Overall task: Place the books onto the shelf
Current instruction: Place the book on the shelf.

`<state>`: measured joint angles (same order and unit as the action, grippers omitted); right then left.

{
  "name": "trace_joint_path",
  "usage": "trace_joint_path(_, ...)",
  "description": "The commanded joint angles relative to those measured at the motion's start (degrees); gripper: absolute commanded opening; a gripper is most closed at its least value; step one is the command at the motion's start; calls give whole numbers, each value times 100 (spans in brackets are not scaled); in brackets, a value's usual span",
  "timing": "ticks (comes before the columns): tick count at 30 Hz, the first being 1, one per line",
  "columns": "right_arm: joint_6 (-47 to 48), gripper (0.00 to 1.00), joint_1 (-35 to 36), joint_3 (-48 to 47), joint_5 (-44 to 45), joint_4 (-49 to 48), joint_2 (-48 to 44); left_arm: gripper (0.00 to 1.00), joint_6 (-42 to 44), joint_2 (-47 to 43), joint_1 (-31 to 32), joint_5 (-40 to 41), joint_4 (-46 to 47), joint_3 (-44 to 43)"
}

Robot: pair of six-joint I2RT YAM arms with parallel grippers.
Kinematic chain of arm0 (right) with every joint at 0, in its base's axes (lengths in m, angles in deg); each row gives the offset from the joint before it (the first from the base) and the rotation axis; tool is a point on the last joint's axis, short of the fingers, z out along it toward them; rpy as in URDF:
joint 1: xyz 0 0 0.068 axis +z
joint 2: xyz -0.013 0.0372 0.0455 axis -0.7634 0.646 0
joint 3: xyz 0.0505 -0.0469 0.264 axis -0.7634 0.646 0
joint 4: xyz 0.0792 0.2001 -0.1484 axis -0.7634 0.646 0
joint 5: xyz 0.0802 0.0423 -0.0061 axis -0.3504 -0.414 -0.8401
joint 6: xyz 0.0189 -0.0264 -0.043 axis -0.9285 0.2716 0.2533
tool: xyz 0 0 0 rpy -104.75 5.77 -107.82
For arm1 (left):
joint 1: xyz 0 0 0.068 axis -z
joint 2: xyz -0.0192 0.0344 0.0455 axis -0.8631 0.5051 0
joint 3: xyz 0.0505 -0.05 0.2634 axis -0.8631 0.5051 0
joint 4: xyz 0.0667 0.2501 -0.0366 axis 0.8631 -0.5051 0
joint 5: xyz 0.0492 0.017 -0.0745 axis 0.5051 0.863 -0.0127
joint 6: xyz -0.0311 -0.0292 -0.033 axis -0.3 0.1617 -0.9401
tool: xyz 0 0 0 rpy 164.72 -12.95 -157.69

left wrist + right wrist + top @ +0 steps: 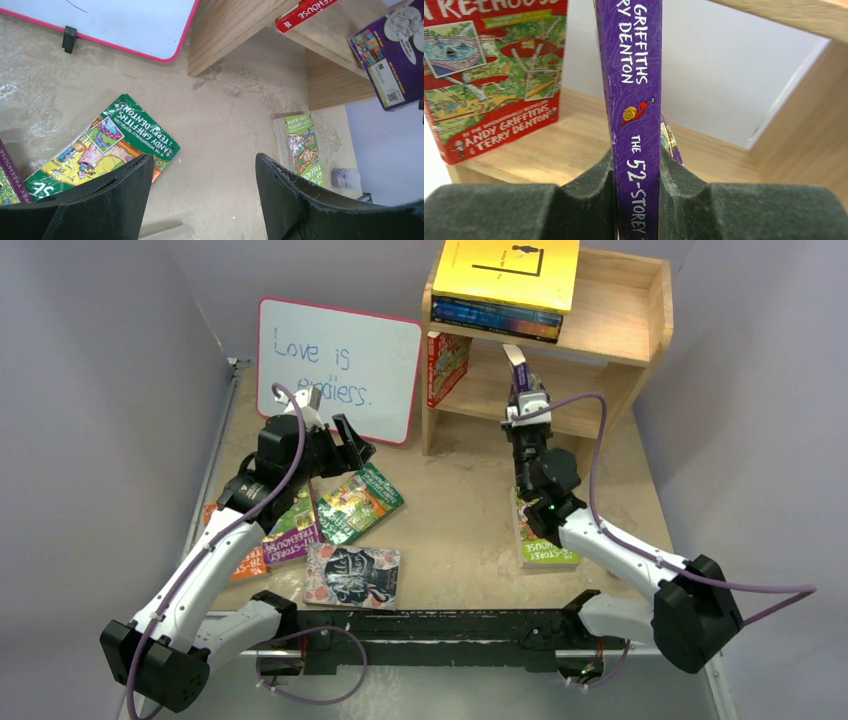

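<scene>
Currently: right gripper [636,192] clamps purple paperback [634,100] by its spine, upright, at the wooden shelf's [610,335] lower tier, beside the red paperback [494,75] | thick, fairly stiff, glossy; grip spine-side | left gripper [202,192] spread wide, empty, left of shelf.

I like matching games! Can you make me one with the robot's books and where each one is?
Things:
1. purple book
2. red book
3. yellow book
4. floral book

Places:
A. lying on the table, by the left arm
B. on top of the pile on the upper tier of the shelf
C. pinched in the right gripper
D. standing on the lower tier, at its left end

Pairs: 1-C, 2-D, 3-B, 4-A
</scene>
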<state>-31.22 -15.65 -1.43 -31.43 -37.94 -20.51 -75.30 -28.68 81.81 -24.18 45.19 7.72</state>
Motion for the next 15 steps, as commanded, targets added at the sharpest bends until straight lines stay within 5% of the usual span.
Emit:
trace_joint_path(1,867,0,17,51,588,-3038,-745,73,74,-3,-18,-62,277,17)
trace_joint_path(15,762,0,-21,134,554,-4740,153,73,43,87,-18,-107,382,142)
